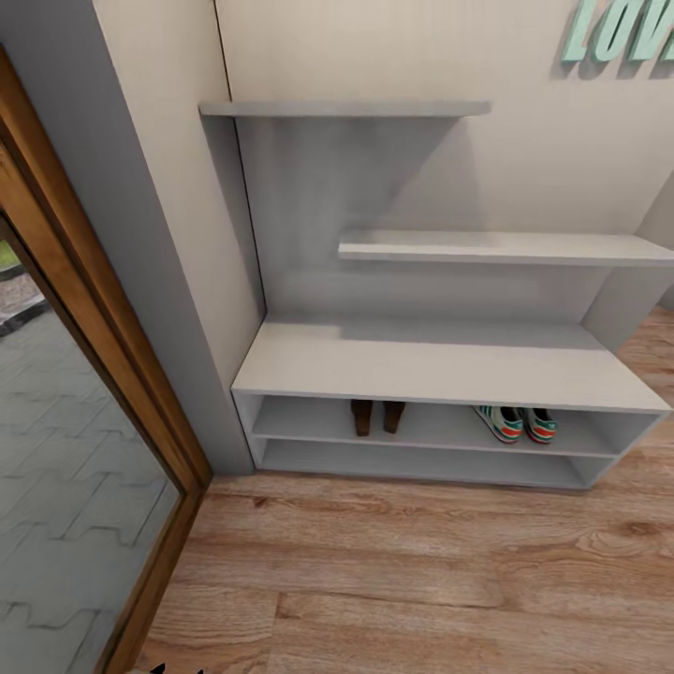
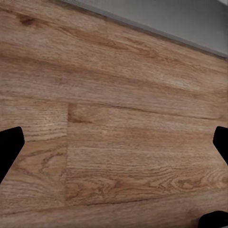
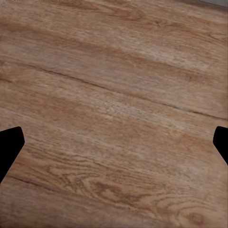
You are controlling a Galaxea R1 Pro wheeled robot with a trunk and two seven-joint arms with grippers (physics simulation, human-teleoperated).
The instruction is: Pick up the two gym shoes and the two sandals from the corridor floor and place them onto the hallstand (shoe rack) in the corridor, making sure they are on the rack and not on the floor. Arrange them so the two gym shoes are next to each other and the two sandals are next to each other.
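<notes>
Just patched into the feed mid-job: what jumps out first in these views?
The pale grey hallstand against the wall dominates the head view, with stepped shelves above its bench. On its upper open shelf stand the two sandals side by side toward the left and the two gym shoes side by side toward the right. Both wrist views look at bare wood-plank floor, each claw open and holding nothing.

Bench top (image 1: pixel 440 367) clear; sandals (image 1: pixel 377 416) and sneakers (image 1: pixel 516 423) occupy upper shelf.

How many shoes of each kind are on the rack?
Sandals: 2
Gym shoes: 2
Total: 4, all on the upper open shelf of the rack.
</notes>
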